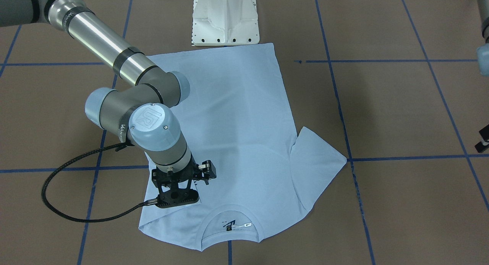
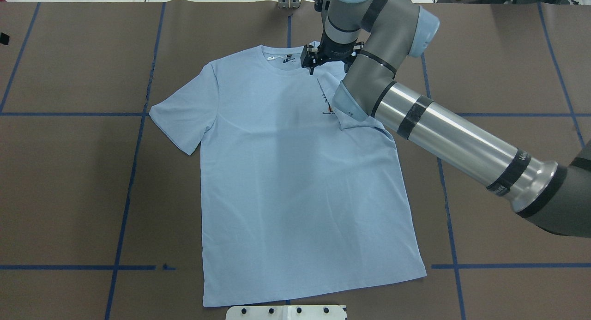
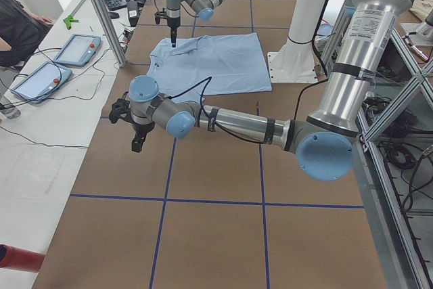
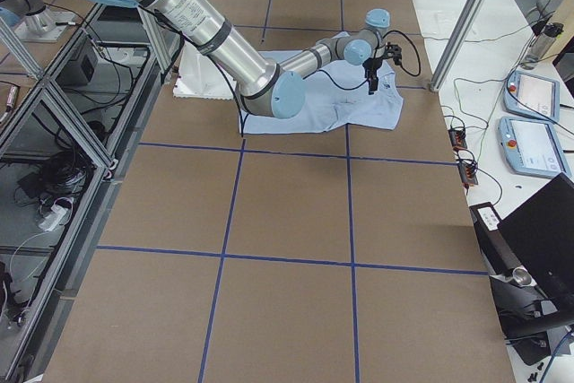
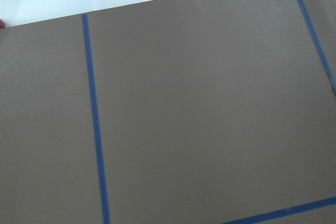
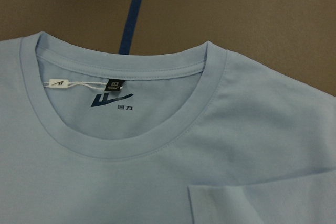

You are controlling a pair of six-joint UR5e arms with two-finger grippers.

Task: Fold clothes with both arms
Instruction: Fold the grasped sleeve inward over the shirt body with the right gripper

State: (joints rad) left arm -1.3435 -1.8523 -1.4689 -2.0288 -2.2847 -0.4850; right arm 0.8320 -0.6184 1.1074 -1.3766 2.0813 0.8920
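Brown table (image 2: 69, 195) gridded with blue tape lines (image 2: 69, 267), white pedestal base (image 1: 225, 18) at its edge; 2 tablets (image 3: 76, 49) on a white side bench (image 3: 40, 133), person in dark top (image 3: 17, 25) beside them

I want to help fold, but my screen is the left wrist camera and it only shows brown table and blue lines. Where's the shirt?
Observer: The light blue T-shirt lies spread out on the table, well away from your left pincer, which hangs over bare table.
Operator: What's the other arm doing?
Observer: The right pincer is over the shirt's shoulder, beside the collar.
Operator: Is any of it folded?
Observer: Yes. The sleeve on the robot's right side is folded in over the chest. The other sleeve lies out flat.
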